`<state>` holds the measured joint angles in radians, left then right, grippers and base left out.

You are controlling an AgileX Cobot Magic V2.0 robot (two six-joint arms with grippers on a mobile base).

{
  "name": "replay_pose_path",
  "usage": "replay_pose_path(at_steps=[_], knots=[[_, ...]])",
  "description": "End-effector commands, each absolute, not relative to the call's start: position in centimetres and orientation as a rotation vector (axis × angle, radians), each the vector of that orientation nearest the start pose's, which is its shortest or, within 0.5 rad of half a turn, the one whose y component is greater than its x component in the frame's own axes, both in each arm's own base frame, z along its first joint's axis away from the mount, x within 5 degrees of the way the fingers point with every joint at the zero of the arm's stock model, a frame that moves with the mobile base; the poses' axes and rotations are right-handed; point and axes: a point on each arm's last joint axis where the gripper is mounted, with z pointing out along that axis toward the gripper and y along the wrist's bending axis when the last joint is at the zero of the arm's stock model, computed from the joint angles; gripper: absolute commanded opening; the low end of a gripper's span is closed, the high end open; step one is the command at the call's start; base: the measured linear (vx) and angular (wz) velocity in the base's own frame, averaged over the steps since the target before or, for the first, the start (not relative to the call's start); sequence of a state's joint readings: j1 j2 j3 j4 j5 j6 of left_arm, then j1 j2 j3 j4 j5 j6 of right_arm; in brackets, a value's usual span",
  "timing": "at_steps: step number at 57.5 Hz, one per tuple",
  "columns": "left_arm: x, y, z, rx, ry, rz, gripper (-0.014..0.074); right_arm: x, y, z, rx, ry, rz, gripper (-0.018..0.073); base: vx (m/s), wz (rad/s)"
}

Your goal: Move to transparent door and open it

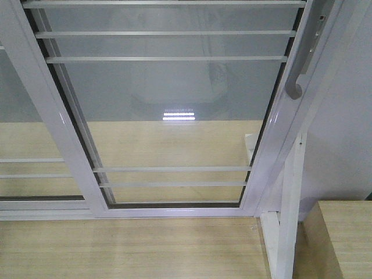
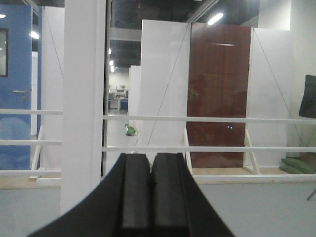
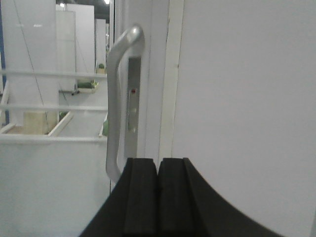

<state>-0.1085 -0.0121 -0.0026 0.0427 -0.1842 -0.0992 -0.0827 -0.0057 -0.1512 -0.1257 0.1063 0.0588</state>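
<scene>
The right gripper (image 3: 158, 197) is clenched, its two black fingers (image 3: 140, 197) pressed flat together with nothing between them. It points straight at the white stile of the transparent door (image 1: 174, 87). Just above it and to its left stands the curved grey metal pull handle (image 3: 114, 98), upright, its long axis running up and down the stile and its bow bulging left, away from the frame. The handle's lower end curls in close by the left finger; whether they touch I cannot tell. To the right of the stile is a plain white wall panel (image 3: 247, 98).

The left gripper (image 2: 150, 197) is clenched too, empty, facing the glass. Thin horizontal white bars (image 2: 207, 119) cross ahead of it, and a broad white upright post (image 2: 84, 98) stands to its left. Through the glass a dark brown door (image 2: 219, 94) shows.

From the front camera the door stands tall and upright on the pale wood-grain floor (image 1: 128, 250), its long axis vertical. The handle (image 1: 302, 64) sits on the right stile. A second barred glass panel (image 1: 23, 145) overlaps it on the left. A pale wooden block (image 1: 343, 238) sits at lower right, its near left corner just beside the foot of the door frame.
</scene>
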Motion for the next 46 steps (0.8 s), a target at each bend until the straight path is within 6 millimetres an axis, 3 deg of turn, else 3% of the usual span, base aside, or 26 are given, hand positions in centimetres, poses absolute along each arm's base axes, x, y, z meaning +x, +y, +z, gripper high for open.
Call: replay_pose_path(at_steps=[1,12,19,36,46], knots=[[4.3,-0.5,26.7,0.025,1.197,-0.169,-0.0003,3.6,-0.5,29.8,0.019,1.336,-0.151,-0.0005,0.0,0.0],[5.1,-0.6,31.7,0.028,1.229,-0.16,-0.0003,4.7,-0.5,34.0,0.017,1.333,-0.152,-0.0005,0.0,0.0],[7.2,-0.8,33.4,0.031,1.272,-0.157,-0.0003,7.0,-0.7,34.4,0.011,1.38,-0.146,-0.0005,0.0,0.0],[12.6,-1.5,31.7,0.023,1.45,-0.168,0.0013,13.3,-1.2,31.6,0.004,1.638,-0.132,0.0052,0.0,0.0],[14.1,-1.7,31.1,0.01,1.467,-0.186,0.0082,15.9,-1.3,30.4,-0.005,1.689,-0.12,0.0237,0.0,0.0]])
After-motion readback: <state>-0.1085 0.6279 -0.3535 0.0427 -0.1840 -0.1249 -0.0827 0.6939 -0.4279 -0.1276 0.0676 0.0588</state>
